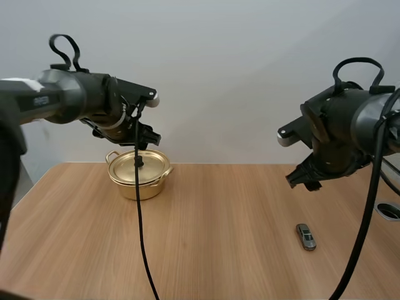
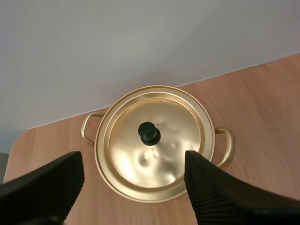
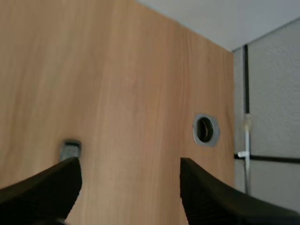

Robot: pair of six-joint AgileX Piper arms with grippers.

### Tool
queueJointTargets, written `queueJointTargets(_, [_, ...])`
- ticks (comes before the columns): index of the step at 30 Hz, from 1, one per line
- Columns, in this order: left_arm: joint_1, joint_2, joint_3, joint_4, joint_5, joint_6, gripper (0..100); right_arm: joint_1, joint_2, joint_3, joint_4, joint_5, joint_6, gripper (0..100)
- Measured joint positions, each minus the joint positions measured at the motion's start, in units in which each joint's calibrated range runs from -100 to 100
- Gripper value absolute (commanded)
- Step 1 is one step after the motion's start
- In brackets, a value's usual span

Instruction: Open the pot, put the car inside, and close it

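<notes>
Pot (image 1: 139,175), lid (image 2: 152,140) on, sits near the table's (image 1: 219,212) far edge; left gripper (image 1: 147,137) hovers above, fingers apart. Car (image 1: 305,237) lies on open wood towards the right edge (grommet hole (image 3: 206,129) nearby); right gripper (image 1: 304,179) hangs above, fingers apart.

Wooden table (image 1: 219,212) (grommet hole (image 1: 389,211) at right) against a plain pale wall (image 1: 219,62).

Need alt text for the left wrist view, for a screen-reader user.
A gold pot with its lid on, a black knob at the lid's centre, sits on a wooden table close to the table's edge. The left gripper hovers above it, open, its two black fingers apart on either side of the lid.
</notes>
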Motion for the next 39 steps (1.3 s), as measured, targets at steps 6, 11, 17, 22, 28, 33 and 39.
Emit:
queueJointTargets(6, [0.00,11.10,-0.13,0.00,-13.66,-3.99,100,0.00,0.00,0.00,-5.90,12.20,1.54,96])
queueJointTargets(11, [0.00,18.87,-2.44,0.00,-15.86,-4.26,100,0.00,0.00,0.00,-6.28,14.51,1.54,96])
queueJointTargets(17, [0.00,22.39,-3.18,0.10,-16.08,-3.67,100,0.00,0.00,0.00,-6.88,16.92,3.13,96])
queueJointTargets(22, [0.00,22.39,-3.18,0.10,-16.86,-2.14,64,0.00,0.00,0.00,-7.50,17.16,3.87,96])
queueJointTargets(28, [0.00,22.39,-3.18,0.10,-20.56,-5.70,0,0.00,0.00,0.00,-7.72,17.16,3.87,96])
queueJointTargets(33, [0.00,22.53,-3.18,0.10,-23.35,-7.85,0,0.00,0.00,0.00,-7.72,17.16,3.87,96])
queueJointTargets(39, [0.00,19.89,-3.18,0.10,-23.52,-7.13,0,0.00,0.00,0.00,-6.67,17.16,7.21,96])
